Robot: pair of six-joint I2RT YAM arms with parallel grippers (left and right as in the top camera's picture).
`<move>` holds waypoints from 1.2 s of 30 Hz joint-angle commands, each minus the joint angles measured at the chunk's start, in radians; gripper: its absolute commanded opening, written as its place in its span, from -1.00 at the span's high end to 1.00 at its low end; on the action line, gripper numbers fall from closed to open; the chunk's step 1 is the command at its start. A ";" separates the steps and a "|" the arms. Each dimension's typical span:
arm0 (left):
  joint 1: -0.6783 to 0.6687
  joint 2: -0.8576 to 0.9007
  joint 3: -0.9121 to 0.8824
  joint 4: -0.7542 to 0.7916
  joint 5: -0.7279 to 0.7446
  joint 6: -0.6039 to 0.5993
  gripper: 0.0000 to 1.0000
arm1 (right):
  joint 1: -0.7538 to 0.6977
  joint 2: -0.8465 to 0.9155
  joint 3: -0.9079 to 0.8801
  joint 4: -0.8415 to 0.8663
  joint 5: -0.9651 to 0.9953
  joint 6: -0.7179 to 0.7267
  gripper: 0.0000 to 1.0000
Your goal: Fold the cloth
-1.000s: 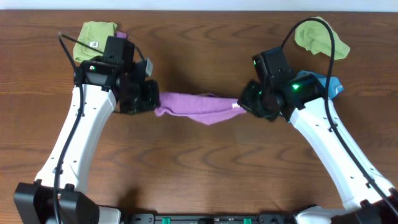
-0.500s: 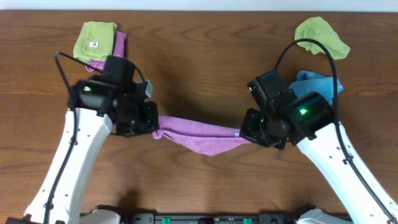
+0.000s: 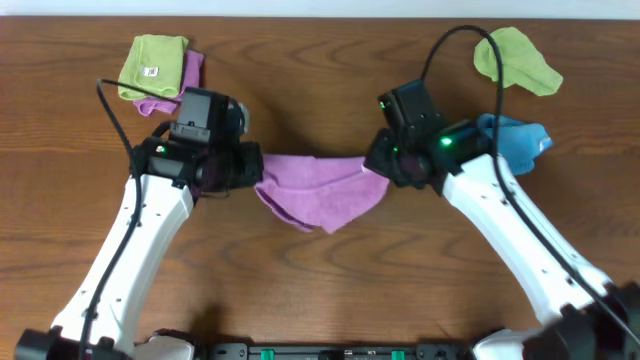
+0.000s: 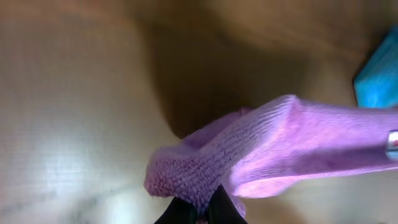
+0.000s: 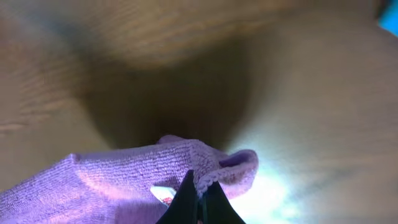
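Observation:
The lilac-purple cloth (image 3: pixel 318 188) hangs between my two grippers above the table's middle, sagging to a point toward the front. My left gripper (image 3: pixel 252 170) is shut on the cloth's left corner; in the left wrist view the cloth (image 4: pixel 273 149) bunches over the shut fingertips (image 4: pixel 205 208). My right gripper (image 3: pixel 378 168) is shut on the right corner; in the right wrist view the cloth (image 5: pixel 124 180) shows its small white tag (image 5: pixel 163 195) beside the shut fingertips (image 5: pixel 199 205).
A lime-green cloth (image 3: pixel 152 64) lies on another purple cloth (image 3: pixel 188 70) at the back left. A second lime-green cloth (image 3: pixel 515 58) and a bright blue cloth (image 3: pixel 515 140) lie at the back right. The wooden table (image 3: pixel 320 290) runs to the front edge.
The right gripper has moved a little toward the back and closer to the left one with the cloth. The cloth now sags lower in the middle than it did.

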 commanded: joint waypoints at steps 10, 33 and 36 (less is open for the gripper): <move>0.003 0.234 -0.001 0.401 -0.107 -0.021 0.88 | -0.048 0.188 -0.006 0.431 0.139 -0.089 0.97; 0.112 0.235 0.255 0.265 0.018 0.145 0.88 | -0.143 0.186 0.306 0.230 0.148 -0.339 0.97; 0.112 0.237 0.239 0.101 -0.033 0.242 0.88 | -0.133 0.186 0.279 0.095 0.162 -0.338 0.97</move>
